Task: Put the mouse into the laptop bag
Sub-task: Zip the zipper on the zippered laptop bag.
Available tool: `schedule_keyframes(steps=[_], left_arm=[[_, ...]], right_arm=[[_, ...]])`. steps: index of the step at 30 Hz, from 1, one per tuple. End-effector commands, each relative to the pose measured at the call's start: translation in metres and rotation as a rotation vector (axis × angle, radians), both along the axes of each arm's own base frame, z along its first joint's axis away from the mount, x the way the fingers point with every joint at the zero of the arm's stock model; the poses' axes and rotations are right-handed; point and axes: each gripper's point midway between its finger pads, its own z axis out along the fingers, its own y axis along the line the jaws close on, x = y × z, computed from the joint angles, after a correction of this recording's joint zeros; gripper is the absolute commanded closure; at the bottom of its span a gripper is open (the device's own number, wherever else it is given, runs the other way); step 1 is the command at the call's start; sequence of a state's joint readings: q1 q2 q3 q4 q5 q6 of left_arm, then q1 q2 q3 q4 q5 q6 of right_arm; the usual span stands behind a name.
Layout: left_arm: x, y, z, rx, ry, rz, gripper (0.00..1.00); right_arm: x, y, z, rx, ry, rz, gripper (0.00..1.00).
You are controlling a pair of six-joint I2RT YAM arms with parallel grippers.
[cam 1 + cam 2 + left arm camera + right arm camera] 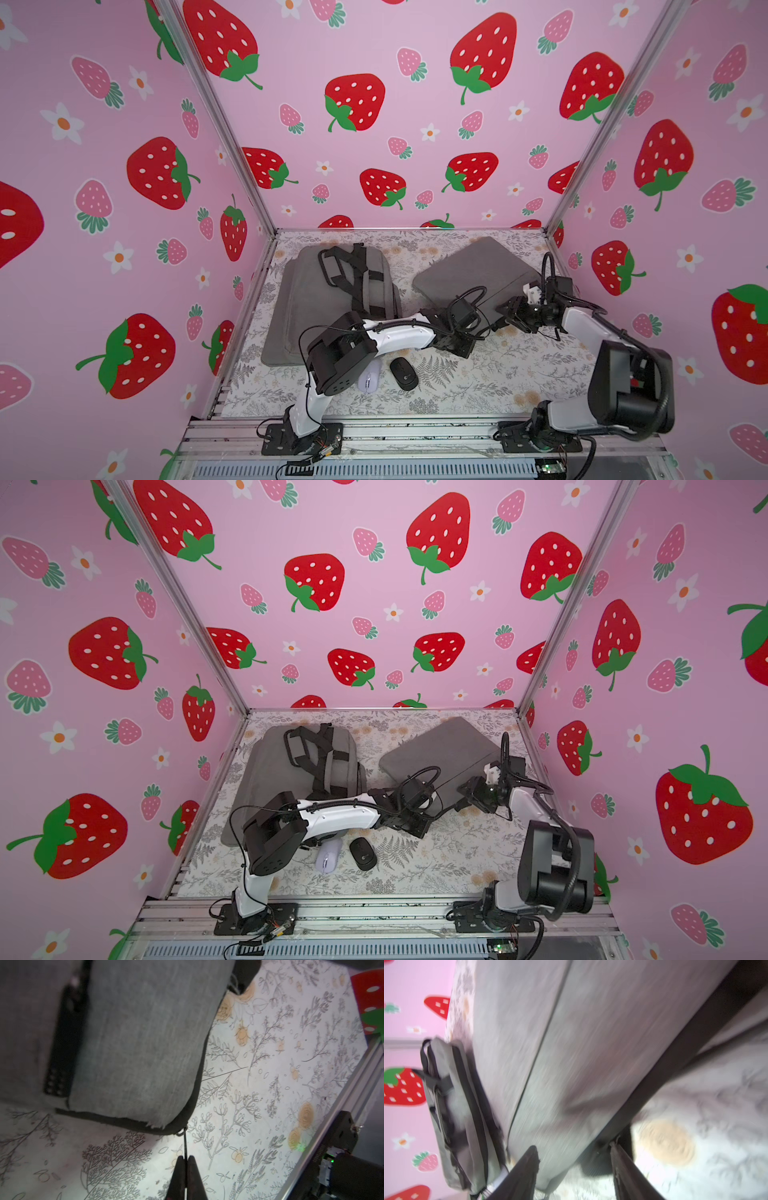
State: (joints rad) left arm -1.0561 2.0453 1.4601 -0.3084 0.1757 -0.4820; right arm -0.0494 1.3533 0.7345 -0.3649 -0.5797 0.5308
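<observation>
Two mice lie side by side near the table's front in both top views: a black mouse (pixel 403 373) (pixel 363 854) and a pale lilac mouse (pixel 369 379) (pixel 328 859). No gripper touches either. The grey laptop bag (pixel 478 270) (pixel 135 1043) (pixel 591 1043) lies flat at the back right. My left gripper (pixel 185 1157) (pixel 482 332) is shut on the thin black zipper pull (pixel 184 1142) at the bag's near corner. My right gripper (pixel 573 1146) (pixel 505 316) is open, its fingers (pixel 527 1167) either side of that corner of the bag. The right wrist view is blurred.
A grey backpack (pixel 332 299) (pixel 456 1115) with black straps lies at the back left. The left forearm (pixel 395 332) stretches across the middle, just behind the mice. The aluminium front rail (pixel 415 432) carries both arm bases. Pink strawberry walls enclose three sides.
</observation>
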Motion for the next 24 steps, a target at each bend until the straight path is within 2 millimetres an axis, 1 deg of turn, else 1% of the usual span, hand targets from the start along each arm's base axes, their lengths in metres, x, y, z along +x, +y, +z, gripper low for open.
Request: schedule_keyframes(steps=[1, 4, 8, 10, 13, 15, 17, 18, 19, 21, 22, 24], left_arm=[[-0.015, -0.010, 0.010, 0.000, 0.016, -0.070, 1.00], [-0.018, -0.011, 0.009, 0.000, 0.023, -0.077, 1.00], [-0.018, -0.012, 0.010, -0.003, 0.026, -0.080, 1.00], [-0.019, -0.012, 0.010, -0.004, 0.026, -0.084, 1.00], [-0.019, -0.012, 0.009, -0.003, 0.027, -0.081, 1.00], [-0.020, -0.013, 0.010, -0.007, 0.028, -0.081, 1.00], [-0.020, -0.013, 0.011, -0.012, 0.027, -0.082, 1.00], [-0.020, -0.013, 0.011, -0.012, 0.026, -0.081, 1.00], [-0.020, -0.013, 0.011, -0.013, 0.026, -0.081, 1.00], [-0.020, -0.013, 0.011, -0.013, 0.027, -0.082, 1.00], [-0.020, -0.012, 0.009, -0.012, 0.027, -0.080, 1.00], [-0.019, -0.008, 0.006, -0.004, 0.025, -0.075, 1.00]], right_arm=[[-0.032, 0.003, -0.007, -0.050, 0.032, -0.031, 0.40], [-0.049, 0.015, -0.008, -0.052, 0.023, -0.039, 0.39], [-0.055, 0.033, -0.017, -0.029, 0.045, -0.008, 0.39], [-0.053, 0.043, -0.021, -0.024, 0.047, 0.010, 0.39], [-0.046, 0.059, -0.025, -0.006, 0.042, 0.030, 0.39], [-0.038, 0.067, -0.028, -0.004, 0.038, 0.035, 0.39], [-0.031, 0.071, -0.030, 0.001, 0.033, 0.031, 0.42], [-0.028, 0.071, -0.032, -0.001, 0.031, 0.026, 0.46], [-0.026, 0.070, -0.034, -0.009, 0.033, 0.024, 0.53], [-0.026, 0.065, -0.037, -0.028, 0.032, 0.013, 0.74], [-0.028, 0.061, -0.038, -0.033, 0.038, 0.002, 0.83], [-0.032, 0.052, -0.039, -0.028, 0.044, -0.019, 0.93]])
